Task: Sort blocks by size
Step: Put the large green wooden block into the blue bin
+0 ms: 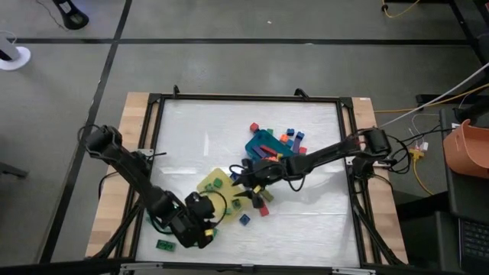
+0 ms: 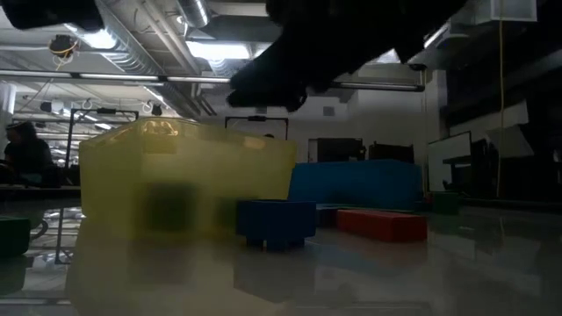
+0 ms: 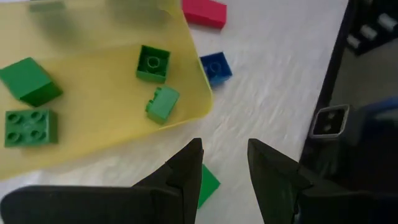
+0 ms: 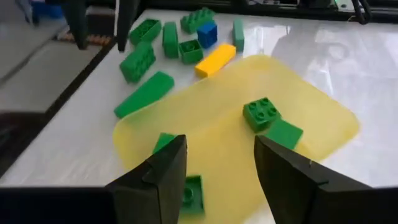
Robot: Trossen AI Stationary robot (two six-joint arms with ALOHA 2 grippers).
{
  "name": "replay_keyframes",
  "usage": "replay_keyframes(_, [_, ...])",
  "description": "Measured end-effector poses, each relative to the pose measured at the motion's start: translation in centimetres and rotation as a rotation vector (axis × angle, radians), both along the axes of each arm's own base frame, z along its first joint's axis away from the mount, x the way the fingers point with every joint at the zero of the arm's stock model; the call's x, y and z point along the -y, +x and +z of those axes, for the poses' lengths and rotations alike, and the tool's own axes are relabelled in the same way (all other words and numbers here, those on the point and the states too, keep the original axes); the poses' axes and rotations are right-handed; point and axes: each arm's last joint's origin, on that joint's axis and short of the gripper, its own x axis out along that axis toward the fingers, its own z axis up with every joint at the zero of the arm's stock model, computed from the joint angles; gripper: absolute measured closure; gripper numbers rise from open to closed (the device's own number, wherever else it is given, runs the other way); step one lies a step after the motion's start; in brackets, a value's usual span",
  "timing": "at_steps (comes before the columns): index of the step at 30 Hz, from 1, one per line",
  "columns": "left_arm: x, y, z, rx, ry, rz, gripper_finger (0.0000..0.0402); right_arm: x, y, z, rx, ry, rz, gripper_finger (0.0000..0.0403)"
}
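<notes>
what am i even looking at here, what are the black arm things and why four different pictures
These are two robot arms at a table, each ending in a two-finger gripper. One picture looks straight down from above, one looks level across the tabletop, and two come from cameras on the arms' wrists. On the table lie a yellow tray, a teal-blue tray and many small toy blocks; some green blocks already sit in the yellow tray. The right gripper hovers over the yellow tray with its jaws apart and nothing between them. The left gripper hangs near that tray's edge, jaws slightly apart, also empty.
</notes>
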Motion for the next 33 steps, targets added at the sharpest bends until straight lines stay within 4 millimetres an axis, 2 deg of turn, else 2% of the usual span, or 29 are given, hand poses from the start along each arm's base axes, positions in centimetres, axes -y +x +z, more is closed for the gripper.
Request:
replay_keyframes(5, [1.0, 0.4, -1.7, -0.065, 0.077, -0.161, 0.0286, 0.5, -1.8, 2.9, -0.029, -0.052, -0.036, 0.0215])
replay_keyframes(10, [1.3, 0.5, -2.9, -0.122, 0.081, -0.202, 0.0286, 1.2, -4.5, 6.0, -0.073, -0.116, -0.123, 0.0214])
replay_keyframes(16, [1.2, 0.9, -4.4, -0.215, 0.080, -0.247, 0.0286, 2.0, -7.2, 9.4, -0.040, -0.112, -0.215, 0.0214])
replay_keyframes(20, [1.0, 1.2, -5.1, -0.266, 0.081, -0.317, 0.0286, 2.2, -8.5, 10.9, -0.021, -0.091, -0.235, 0.0214])
replay_keyframes(25, [1.0, 1.3, -5.0, -0.252, 0.121, -0.377, 0.0286, 2.6, -10.1, 12.3, -0.010, -0.100, -0.264, 0.0214])
replay_keyframes(33, [0.9, 1.4, -5.1, -0.255, 0.122, -0.372, 0.0286, 3.4, -13.9, 14.9, 0.020, -0.095, -0.327, 0.0214])
